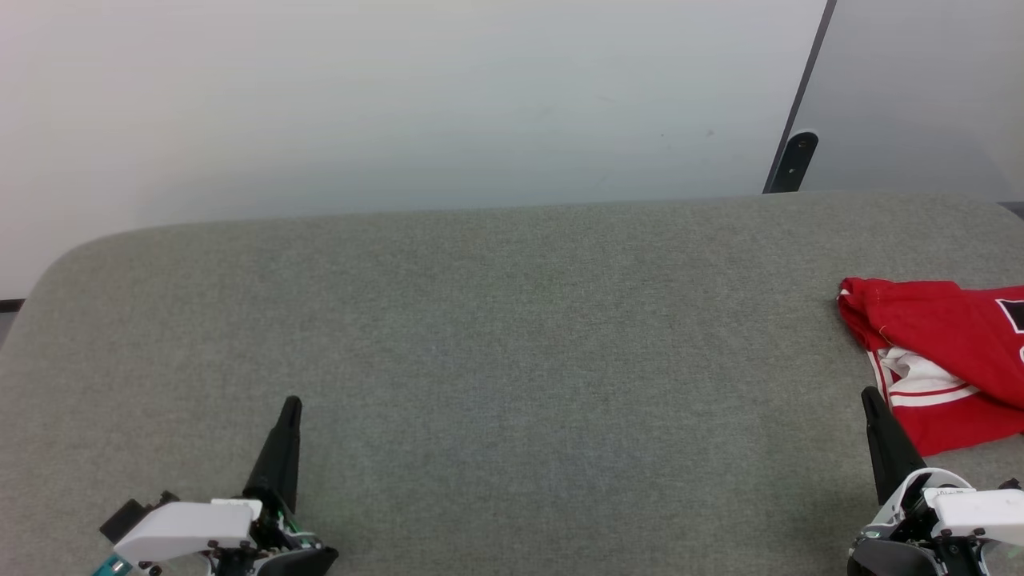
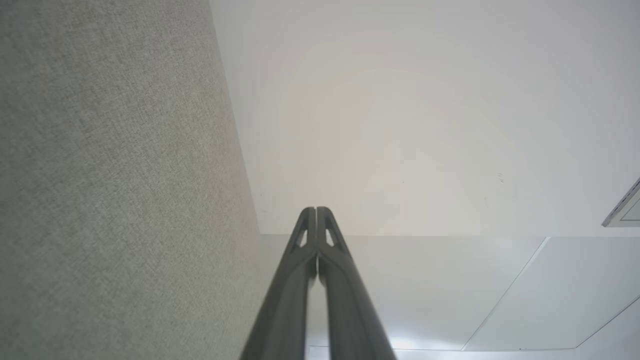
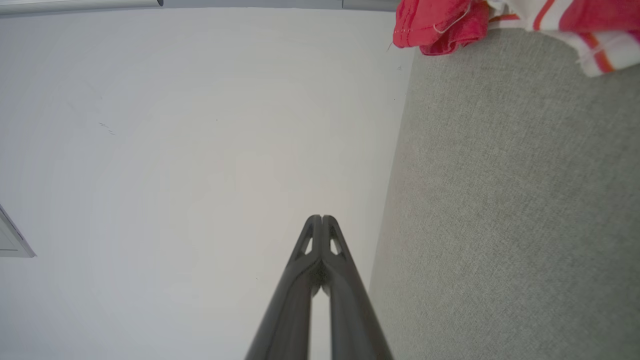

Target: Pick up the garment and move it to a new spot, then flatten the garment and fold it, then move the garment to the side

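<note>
Folds of red shirt (image 1: 944, 336) lay heaped on the right side of the grey cloth surface (image 1: 512, 320), and the head view's border cut the heap off. A white sleeve end (image 1: 920, 382) with red stripes showed from under the red cloth on the near side. A scrap of black, white-edged print (image 1: 1014, 314) sat at the border. In the right wrist view the shirt filled the top right corner, a red bunch beside striped white trim, resting on the grey cloth.

The right jaws were clenched on nothing, the two dark right fingers (image 3: 345, 295) pressed together at the tips. In the head view they rose at the lower right, just beside the shirt's near-left corner. Whether the tip brushed the cloth could not be told there, though the wrist view showed bare grey between fingers and shirt.

The left jaws were clenched too and empty, the left fingers (image 2: 295, 290) tip to tip. They stood at the lower left of the head view, over bare surface, well apart from the shirt.

A pale wall (image 1: 400, 104) rose behind the surface, with a dark bracket (image 1: 792, 162) at a panel seam.
</note>
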Motion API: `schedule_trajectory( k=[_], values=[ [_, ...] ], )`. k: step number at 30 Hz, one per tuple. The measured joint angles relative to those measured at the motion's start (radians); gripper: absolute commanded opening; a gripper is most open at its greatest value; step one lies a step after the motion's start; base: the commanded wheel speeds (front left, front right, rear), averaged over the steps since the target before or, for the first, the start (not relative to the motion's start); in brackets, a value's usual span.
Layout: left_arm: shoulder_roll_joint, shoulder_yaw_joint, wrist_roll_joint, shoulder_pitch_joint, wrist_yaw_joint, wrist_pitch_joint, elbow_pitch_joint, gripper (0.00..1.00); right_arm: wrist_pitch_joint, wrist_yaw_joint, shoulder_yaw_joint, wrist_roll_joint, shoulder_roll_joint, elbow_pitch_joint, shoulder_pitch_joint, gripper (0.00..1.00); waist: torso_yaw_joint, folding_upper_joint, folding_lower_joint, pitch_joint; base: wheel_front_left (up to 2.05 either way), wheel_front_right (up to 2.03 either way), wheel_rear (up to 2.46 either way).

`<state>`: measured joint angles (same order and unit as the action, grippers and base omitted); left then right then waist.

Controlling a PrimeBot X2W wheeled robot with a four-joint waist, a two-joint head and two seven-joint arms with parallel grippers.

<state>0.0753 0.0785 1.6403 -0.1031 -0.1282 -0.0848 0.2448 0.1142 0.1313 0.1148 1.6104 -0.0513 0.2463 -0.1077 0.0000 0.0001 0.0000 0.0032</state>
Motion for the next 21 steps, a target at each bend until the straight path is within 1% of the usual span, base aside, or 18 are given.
schedule_trajectory(
  k=[21],
  values=[
    [-0.005, 0.008, -0.004, 0.000, 0.000, -0.008, 0.000, 0.00, 0.000, 0.000, 0.000, 0.000, 0.000, 0.000, 0.000, 0.00, 0.000, 0.0000, 0.0000, 0.000, 0.00, 0.00, 0.00]
  ],
)
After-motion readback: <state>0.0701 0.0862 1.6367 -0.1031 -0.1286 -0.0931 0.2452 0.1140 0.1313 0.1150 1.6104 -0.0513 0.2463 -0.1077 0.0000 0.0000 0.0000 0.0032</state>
